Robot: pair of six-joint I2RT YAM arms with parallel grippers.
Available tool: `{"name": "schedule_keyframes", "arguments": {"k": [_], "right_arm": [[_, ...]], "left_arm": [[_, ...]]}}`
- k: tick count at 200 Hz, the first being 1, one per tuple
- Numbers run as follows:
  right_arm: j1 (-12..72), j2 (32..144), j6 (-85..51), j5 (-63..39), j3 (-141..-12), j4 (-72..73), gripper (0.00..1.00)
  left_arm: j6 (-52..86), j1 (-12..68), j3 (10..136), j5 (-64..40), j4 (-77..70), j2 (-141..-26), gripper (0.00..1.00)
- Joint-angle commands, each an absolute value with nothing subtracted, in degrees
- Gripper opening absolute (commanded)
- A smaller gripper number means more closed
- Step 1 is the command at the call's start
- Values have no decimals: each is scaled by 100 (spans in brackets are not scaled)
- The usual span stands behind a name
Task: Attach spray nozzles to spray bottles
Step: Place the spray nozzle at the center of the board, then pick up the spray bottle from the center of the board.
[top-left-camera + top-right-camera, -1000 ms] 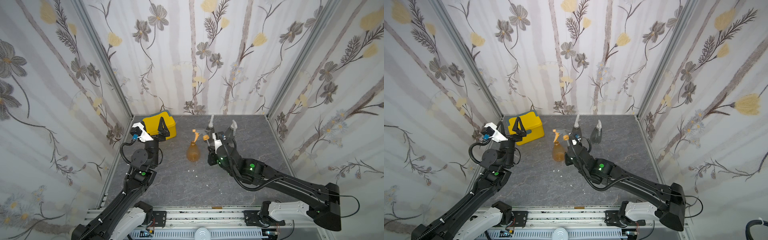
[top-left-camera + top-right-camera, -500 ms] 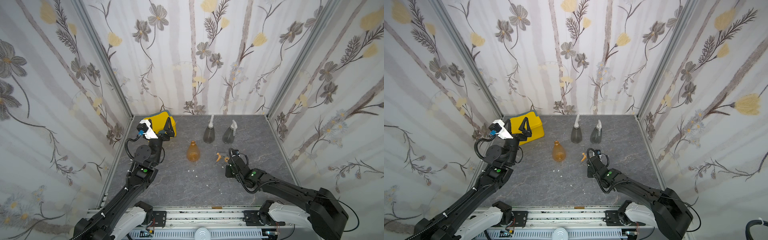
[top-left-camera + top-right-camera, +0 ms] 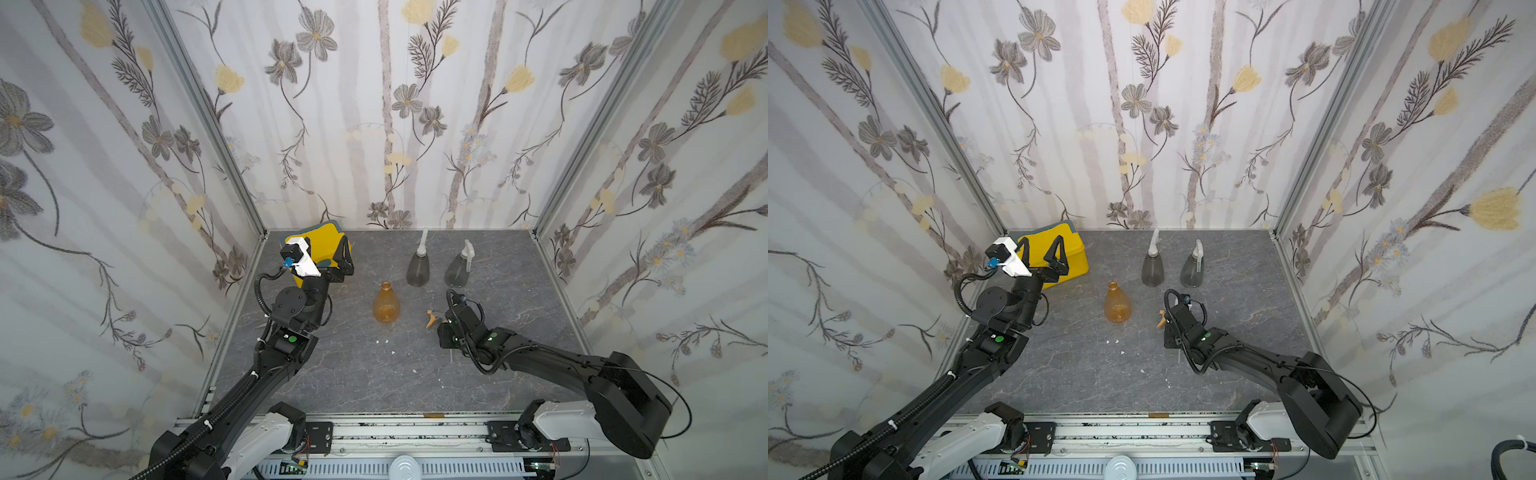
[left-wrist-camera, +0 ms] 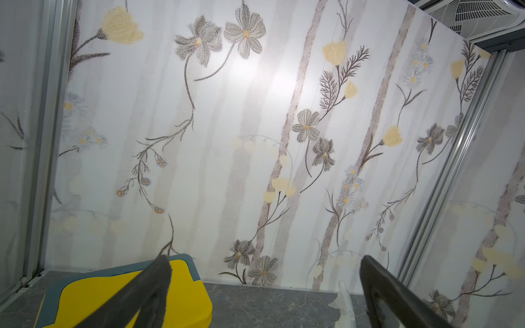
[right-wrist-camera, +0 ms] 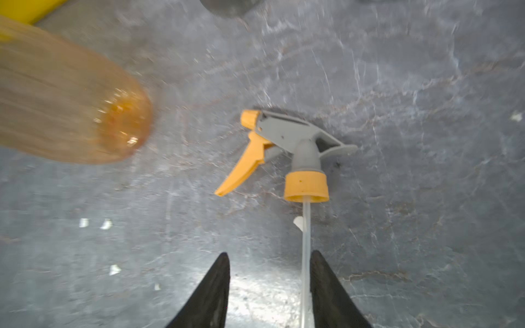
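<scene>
A robot lab cell: floral-papered panels (image 3: 395, 124) and aluminium posts (image 3: 208, 116) box in a grey tabletop (image 3: 353, 374) with a mounting rail (image 3: 415, 428).

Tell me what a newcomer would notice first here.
The bright yellow box in the back left corner stands out most. Next, the amber bottle stands open-necked mid-table, its orange nozzle lying flat beside it, just ahead of the right tool. Two grey bottles at the back already wear whitish nozzles.

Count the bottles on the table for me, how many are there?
3. The amber bottle stands open-necked in the middle. One grey bottle stands behind it, nearer the yellow box; the other grey bottle stands beside that one. None seems hidden.
</scene>
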State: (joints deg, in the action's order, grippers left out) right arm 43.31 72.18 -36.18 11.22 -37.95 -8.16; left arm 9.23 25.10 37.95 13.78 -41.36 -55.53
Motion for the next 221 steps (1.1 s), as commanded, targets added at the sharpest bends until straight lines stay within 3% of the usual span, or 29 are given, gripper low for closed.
{"name": "schedule_keyframes", "arguments": {"k": [1,47,109,142,221], "right_arm": [[4468,6696,-2962,806,-4079,-880,50],[4663,7408,-1230,-208,-5008,864,61],[4666,9192,-632,-453,-6680,912,67],[4666,9918,-656,-541,-7218,657,63],[4663,10344,-730,-258,-7339,599,50]], "left_arm": [[992,2509,3871,1338,-4149,-5537,100],[973,2527,3858,1473,-4138,-5547,100],[993,2541,3856,1430,-4149,-5581,100],[1029,2540,3858,1440,-4143,-5581,100],[1037,2541,3863,1430,-4148,-5564,100]]}}
